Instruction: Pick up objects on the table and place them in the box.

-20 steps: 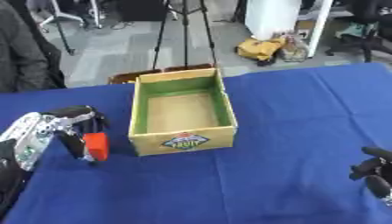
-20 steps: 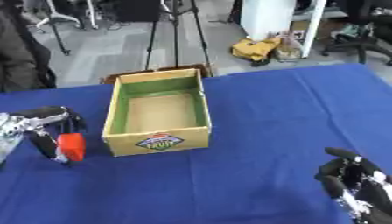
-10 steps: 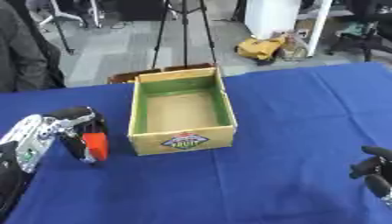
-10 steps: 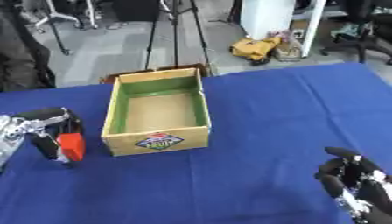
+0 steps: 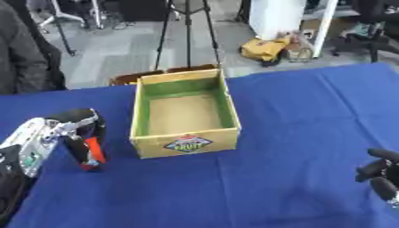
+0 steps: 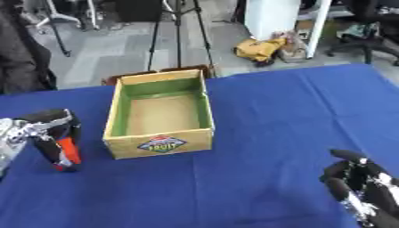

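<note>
Box front label: "FRUIT" legible; rest unreadable.

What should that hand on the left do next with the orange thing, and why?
Probably lift it and carry it toward the box. The left hand has its fingers curled round the orange object, which is beside the box, near the blue table.
</note>
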Robot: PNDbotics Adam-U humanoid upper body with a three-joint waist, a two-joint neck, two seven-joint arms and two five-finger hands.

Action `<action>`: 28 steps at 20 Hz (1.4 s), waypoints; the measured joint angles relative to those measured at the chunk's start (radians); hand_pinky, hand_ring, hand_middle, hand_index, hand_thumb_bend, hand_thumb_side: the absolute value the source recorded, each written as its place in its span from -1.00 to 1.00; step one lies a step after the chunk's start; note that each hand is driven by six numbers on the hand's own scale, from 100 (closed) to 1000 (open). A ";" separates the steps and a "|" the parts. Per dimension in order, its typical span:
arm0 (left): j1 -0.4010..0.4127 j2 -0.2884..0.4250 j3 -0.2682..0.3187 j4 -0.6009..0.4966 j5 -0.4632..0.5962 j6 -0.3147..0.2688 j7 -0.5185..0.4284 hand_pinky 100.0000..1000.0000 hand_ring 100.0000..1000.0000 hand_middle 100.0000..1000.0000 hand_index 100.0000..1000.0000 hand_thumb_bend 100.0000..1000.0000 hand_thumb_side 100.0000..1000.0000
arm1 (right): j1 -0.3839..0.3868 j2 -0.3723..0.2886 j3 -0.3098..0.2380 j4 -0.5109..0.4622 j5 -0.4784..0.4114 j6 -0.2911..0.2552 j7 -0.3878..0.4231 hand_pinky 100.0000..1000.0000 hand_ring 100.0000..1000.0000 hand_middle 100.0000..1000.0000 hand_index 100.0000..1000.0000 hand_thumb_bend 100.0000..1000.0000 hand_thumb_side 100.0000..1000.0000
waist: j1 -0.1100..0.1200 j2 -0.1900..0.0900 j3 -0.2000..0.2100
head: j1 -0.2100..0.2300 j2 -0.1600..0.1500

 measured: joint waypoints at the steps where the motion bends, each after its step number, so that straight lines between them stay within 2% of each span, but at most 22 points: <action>1: 0.000 0.000 0.000 0.000 0.000 0.000 0.001 -0.87 -0.75 -0.84 -0.42 0.49 -1.00 | 0.000 0.000 0.000 0.000 0.000 0.000 0.000 0.61 0.08 0.00 0.63 -0.05 -0.24 | 0.000 0.000 0.000 | 0.000 0.000; 7: 0.008 0.000 0.006 -0.007 0.023 0.008 0.010 -0.79 -0.66 -0.76 -0.35 0.52 -1.00 | 0.000 0.003 0.000 0.000 0.000 -0.001 0.002 0.61 0.08 0.00 0.63 -0.05 -0.24 | 0.001 0.000 0.000 | -0.001 0.000; 9: 0.009 0.000 0.006 -0.009 0.029 0.010 0.010 -0.76 -0.64 -0.74 -0.33 0.43 -1.00 | 0.000 0.004 0.000 0.000 0.000 -0.001 0.002 0.61 0.08 0.00 0.63 -0.05 -0.24 | 0.001 0.000 0.000 | -0.001 0.000; 12: 0.010 0.000 0.006 -0.011 0.029 0.012 0.010 -0.70 -0.60 -0.72 -0.31 0.11 -1.00 | 0.000 0.005 0.000 0.001 0.000 -0.002 0.002 0.61 0.08 0.00 0.63 -0.04 -0.24 | 0.002 0.000 0.000 | -0.002 0.000; 15: 0.011 0.000 0.006 -0.014 0.025 0.011 0.018 -0.80 -0.68 -0.80 -0.38 0.00 -1.00 | 0.000 0.006 0.000 0.001 0.000 -0.002 0.003 0.61 0.08 0.00 0.63 -0.04 -0.24 | 0.002 0.000 0.000 | -0.002 0.000; 16: 0.011 0.000 0.006 -0.018 0.022 0.010 0.025 -1.00 -0.97 -1.00 -0.61 0.00 -1.00 | 0.000 0.006 0.000 0.001 0.000 -0.002 0.003 0.61 0.08 0.00 0.63 -0.04 -0.24 | 0.002 0.000 0.000 | -0.002 0.000; 18: 0.011 0.000 0.007 -0.029 0.020 0.011 0.048 -1.00 -1.00 -1.00 -0.78 -0.04 -1.00 | 0.000 0.006 0.000 0.001 0.000 -0.002 0.003 0.61 0.08 0.00 0.63 -0.04 -0.25 | 0.002 0.000 0.000 | -0.003 0.000; 23: 0.011 0.001 0.006 -0.043 0.016 0.015 0.105 -1.00 -1.00 -1.00 -0.83 -0.02 -1.00 | 0.000 0.006 0.000 0.001 0.000 -0.003 0.003 0.61 0.08 0.00 0.63 -0.04 -0.25 | 0.002 0.000 0.001 | -0.005 0.000; 28: 0.004 0.005 0.006 -0.046 0.018 0.015 0.101 -1.00 -1.00 -1.00 -0.82 -0.02 -1.00 | 0.000 0.006 0.000 0.004 0.000 -0.003 0.003 0.61 0.08 0.00 0.63 -0.04 -0.25 | 0.001 0.000 0.001 | -0.007 -0.001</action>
